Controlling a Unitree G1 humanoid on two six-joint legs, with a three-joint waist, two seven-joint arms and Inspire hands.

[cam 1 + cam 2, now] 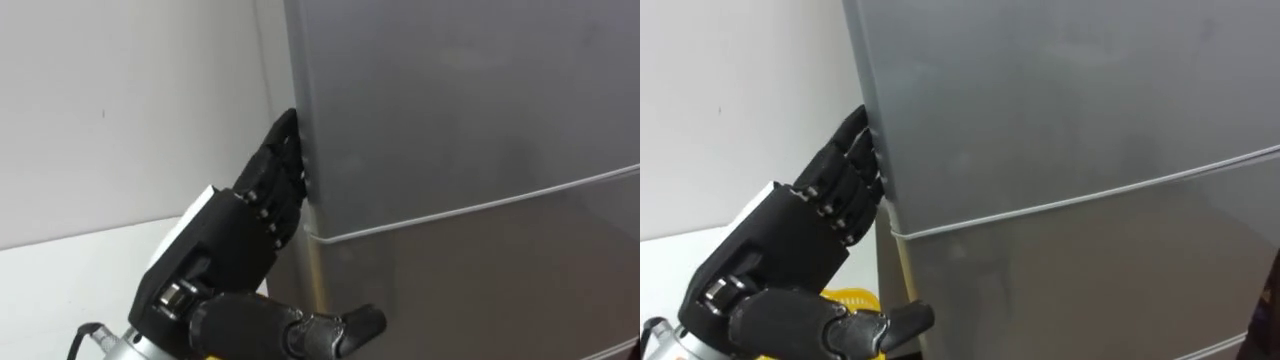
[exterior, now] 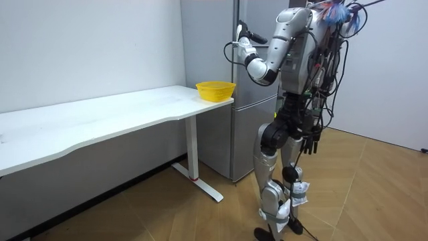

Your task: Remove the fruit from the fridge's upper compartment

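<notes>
Bright, even light.
Soft sheen on the grey metal fridge (image 1: pixel 470 110) before me; shade under the long white desk (image 2: pixel 100 124).

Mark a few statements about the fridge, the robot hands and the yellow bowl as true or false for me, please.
1. The upper fridge door is shut. True.
2. The left robot hand lies against the left edge of that door. True.
3. The yellow bowl sits on the floor. False: it stands on the end of the white table, next to the fridge.
4. The right robot hand is pressed on the fridge. False: it hangs down at the robot's side.
5. The robot kneels before the fridge. False: it stands upright in front of it.
</notes>
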